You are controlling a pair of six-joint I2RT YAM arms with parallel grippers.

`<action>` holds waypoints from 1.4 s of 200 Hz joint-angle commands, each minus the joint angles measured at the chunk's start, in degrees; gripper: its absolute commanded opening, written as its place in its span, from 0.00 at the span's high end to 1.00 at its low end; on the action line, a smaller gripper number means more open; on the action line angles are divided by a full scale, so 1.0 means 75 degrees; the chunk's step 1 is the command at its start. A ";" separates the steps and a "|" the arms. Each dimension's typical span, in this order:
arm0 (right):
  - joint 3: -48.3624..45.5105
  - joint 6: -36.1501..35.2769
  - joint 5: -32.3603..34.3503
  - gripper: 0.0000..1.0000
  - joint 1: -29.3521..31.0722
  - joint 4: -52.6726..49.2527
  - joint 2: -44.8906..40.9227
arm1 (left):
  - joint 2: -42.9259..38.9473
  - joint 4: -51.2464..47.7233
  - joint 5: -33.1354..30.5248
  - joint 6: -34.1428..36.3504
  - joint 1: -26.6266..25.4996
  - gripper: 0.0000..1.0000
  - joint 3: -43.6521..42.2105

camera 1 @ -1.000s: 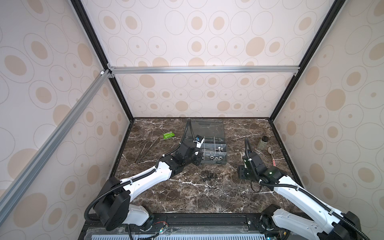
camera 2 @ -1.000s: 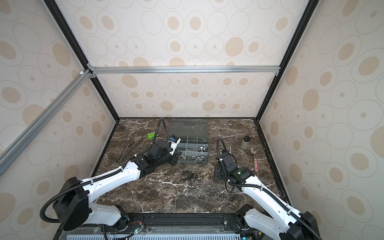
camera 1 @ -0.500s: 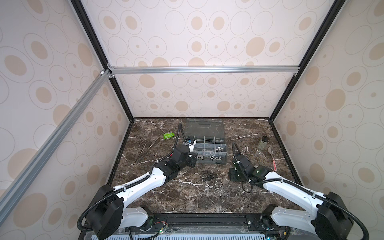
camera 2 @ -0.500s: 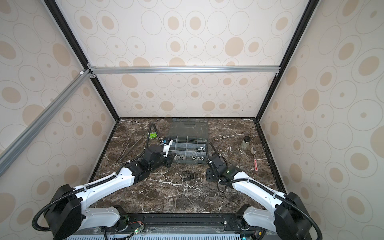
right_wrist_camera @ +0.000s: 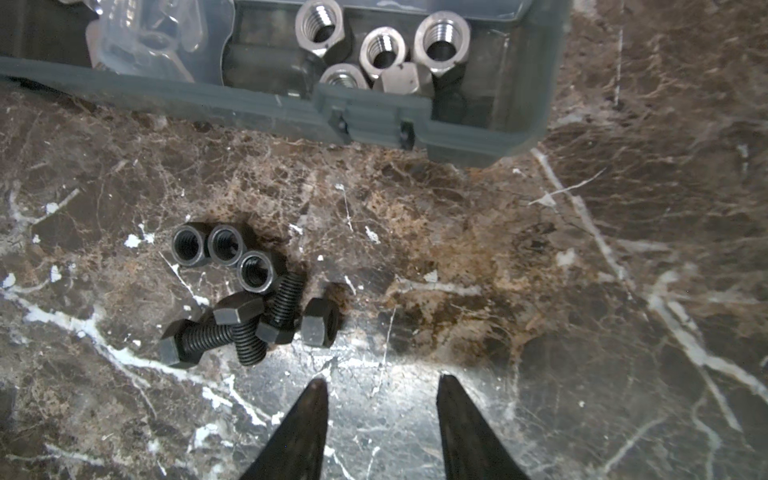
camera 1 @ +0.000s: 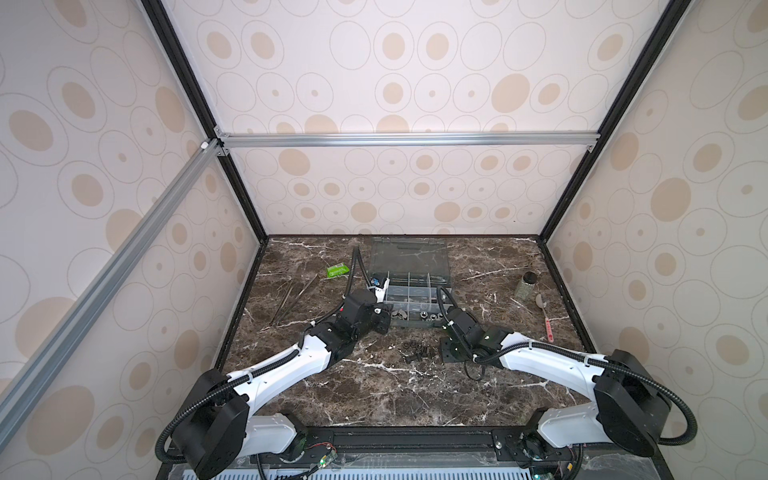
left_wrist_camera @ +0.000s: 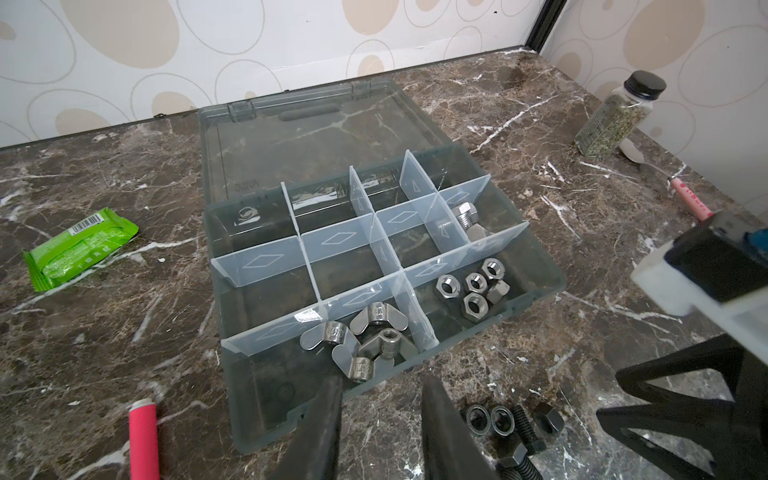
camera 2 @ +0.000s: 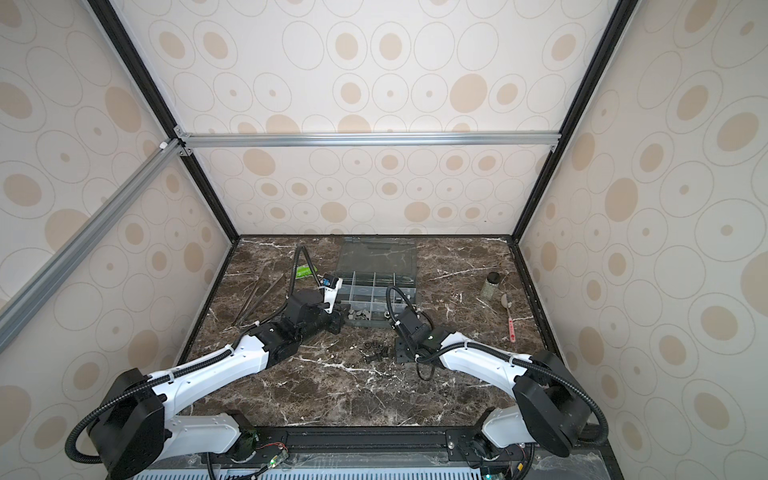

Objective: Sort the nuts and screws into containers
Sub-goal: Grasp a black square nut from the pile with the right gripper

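- The left gripper [left_wrist_camera: 380, 388] is hanging just in front of the grey organiser box [left_wrist_camera: 257, 415], with its fingers spread apart and gripping nothing.
- The right gripper [right_wrist_camera: 382, 382] is pointing down at the marble table [right_wrist_camera: 582, 291]. Its fingers are likewise spread and empty.
- Black screws [right_wrist_camera: 249, 328] and black nuts [right_wrist_camera: 224, 249] are lying together on the table, loose and outside the box.
- In a top view this heap [camera 1: 415, 351] is sitting at 6 o'clock from the box. The right gripper is at 3 o'clock of the heap and the left gripper at about 10 o'clock.
- Wing nuts [left_wrist_camera: 361, 340] are resting in a compartment of the box's front row.
- Silver hex nuts [left_wrist_camera: 473, 286] are sitting in the neighbouring front corner compartment.
- A silver bolt [left_wrist_camera: 461, 216] is lying in the compartment directly behind the hex nuts.
- The lid [left_wrist_camera: 311, 124] is lying open and flat at 12 o'clock from the compartments.
- In the top views a green packet [left_wrist_camera: 79, 249] is lying at 10 o'clock from the box, and a jar [left_wrist_camera: 615, 116] is standing at 3 o'clock.
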 commanded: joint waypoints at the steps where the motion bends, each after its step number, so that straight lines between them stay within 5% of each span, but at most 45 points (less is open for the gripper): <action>1: 0.0230 0.0202 -0.0018 0.54 0.0084 0.0179 0.0265 | -0.0154 0.0346 0.0033 -0.0087 0.0093 0.67 -0.0058; 106: 0.0856 0.0191 -0.0130 0.57 0.0346 0.0046 0.1191 | -0.0328 0.0339 0.0055 -0.0207 0.0140 0.66 -0.0300; 280: 0.0891 0.0356 -0.0155 0.81 0.0346 0.0089 0.1871 | -0.0273 0.0454 0.0105 -0.0132 0.0200 0.66 -0.0310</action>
